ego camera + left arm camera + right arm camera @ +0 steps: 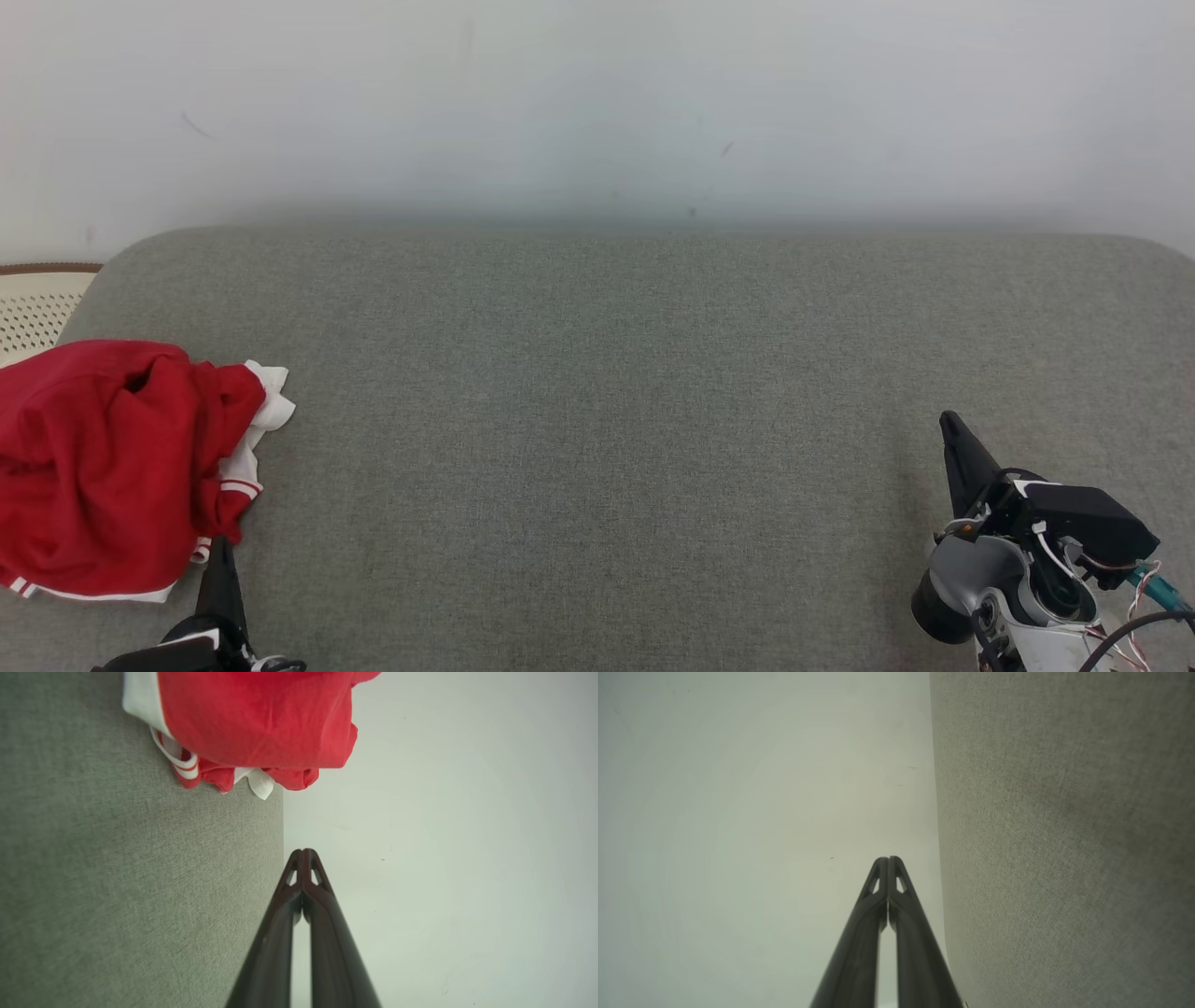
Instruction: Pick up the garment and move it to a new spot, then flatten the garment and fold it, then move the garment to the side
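A red garment (112, 462) with white trim lies crumpled in a heap at the left end of the grey padded surface (607, 420). My left gripper (220, 546) sits just below the heap's lower right corner, fingers shut and holding nothing. In the left wrist view the garment (261, 723) fills the top, a short way beyond the closed tips of the left gripper (304, 851). My right gripper (950, 420) rests over the surface at the lower right, far from the garment, shut and empty. The right wrist view shows the right gripper (888, 859) with its tips pressed together.
A pale wall (597, 103) rises behind the surface's far edge. A cream perforated basket (37, 303) with a brown rim stands past the surface's left end, behind the garment. The grey surface stretches wide and bare between the two grippers.
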